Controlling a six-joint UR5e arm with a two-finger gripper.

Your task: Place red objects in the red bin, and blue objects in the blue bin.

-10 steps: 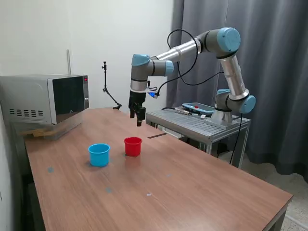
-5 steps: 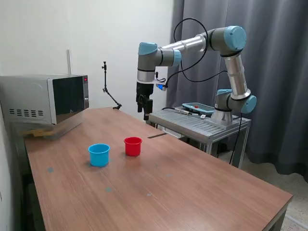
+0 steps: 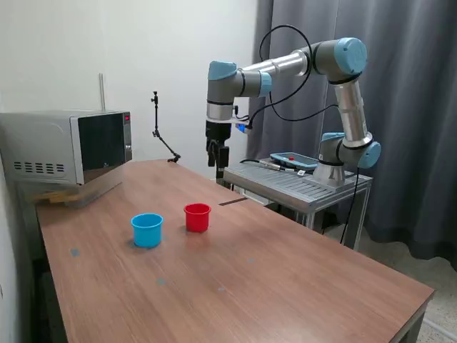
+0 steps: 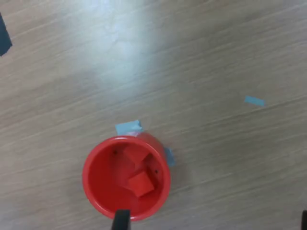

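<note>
A: How do the jaws stand?

B: The gripper (image 3: 218,161) hangs high above the counter (image 3: 285,286), pointing straight down, touching nothing. The jaws are apart: the exterior view shows them too small to tell, but the wrist view catches two dark tips at the frame's edge, spread wide.

A: And the arm?

B: Its upper link reaches across toward the exterior view's left, and the wrist drops vertically above the counter's far edge.

A: Where are the cups?

B: The red cup (image 3: 197,217) stands upright beside the light blue cup (image 3: 147,230), apart from it. In the wrist view, two red cubes (image 4: 139,183) lie inside the red cup (image 4: 96,165). Bits of blue tape (image 4: 128,127) sit beside it.
</note>
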